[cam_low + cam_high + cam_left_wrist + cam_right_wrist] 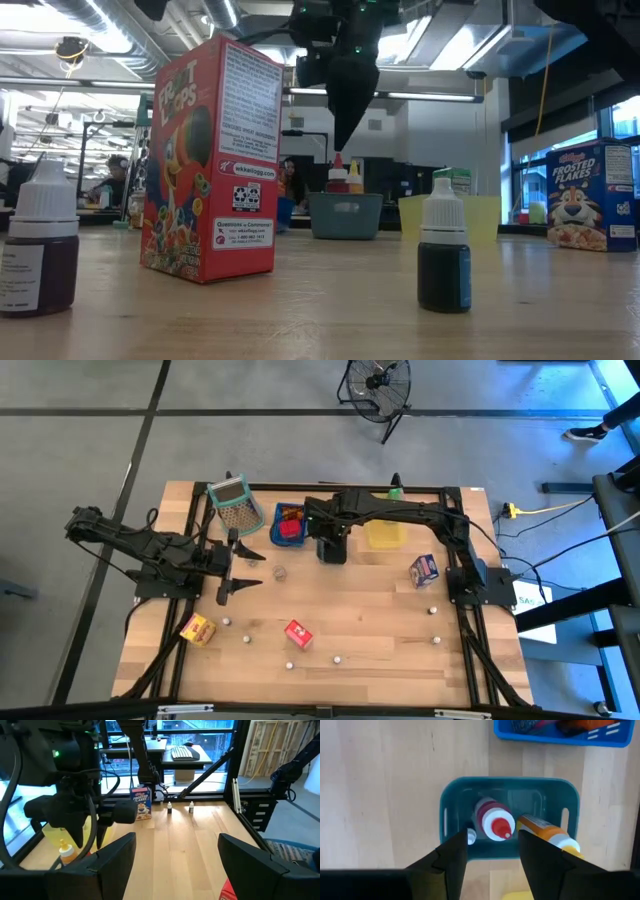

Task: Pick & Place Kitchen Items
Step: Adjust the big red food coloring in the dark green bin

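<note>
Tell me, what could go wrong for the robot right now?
The right claw hangs open just above the teal bin. If it drops lower, it could bump the red-capped bottle or the orange bottle and tip them.

Tiny dropper bottles stand scattered over the table. An arm sweeping low might knock them over, and they could roll.

The left claw waits open near the red carton and might nudge it.

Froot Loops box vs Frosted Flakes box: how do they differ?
The Froot Loops box is red; the Frosted Flakes box is blue. The Froot Loops box stands near the table's front, out in the open; the Frosted Flakes box stands further back on the right, beside the right arm's base. Both are upright cereal cartons.
</note>
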Tool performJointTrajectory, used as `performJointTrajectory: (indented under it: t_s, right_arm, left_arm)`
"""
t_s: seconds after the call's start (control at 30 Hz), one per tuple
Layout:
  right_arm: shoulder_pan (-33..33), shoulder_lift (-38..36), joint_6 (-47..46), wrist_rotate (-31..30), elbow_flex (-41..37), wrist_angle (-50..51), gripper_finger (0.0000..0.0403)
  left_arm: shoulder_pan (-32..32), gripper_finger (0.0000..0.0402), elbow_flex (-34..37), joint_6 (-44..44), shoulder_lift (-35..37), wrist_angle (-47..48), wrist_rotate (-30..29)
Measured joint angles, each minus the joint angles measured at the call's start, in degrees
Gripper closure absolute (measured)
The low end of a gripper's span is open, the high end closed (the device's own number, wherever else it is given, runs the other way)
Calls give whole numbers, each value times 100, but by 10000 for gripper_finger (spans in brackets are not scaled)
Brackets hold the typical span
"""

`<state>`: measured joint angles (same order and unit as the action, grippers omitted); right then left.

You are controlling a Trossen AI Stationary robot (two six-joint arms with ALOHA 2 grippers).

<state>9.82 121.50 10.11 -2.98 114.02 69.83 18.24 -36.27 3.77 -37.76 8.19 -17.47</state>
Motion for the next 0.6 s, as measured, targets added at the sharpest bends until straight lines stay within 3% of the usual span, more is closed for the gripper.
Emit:
performJointTrajectory:
  t_s: [0.6]
  right_arm:
    - [95,191,20,-131,0,77,226]
  left_arm:
    - [0,123,0,0,0,66,0]
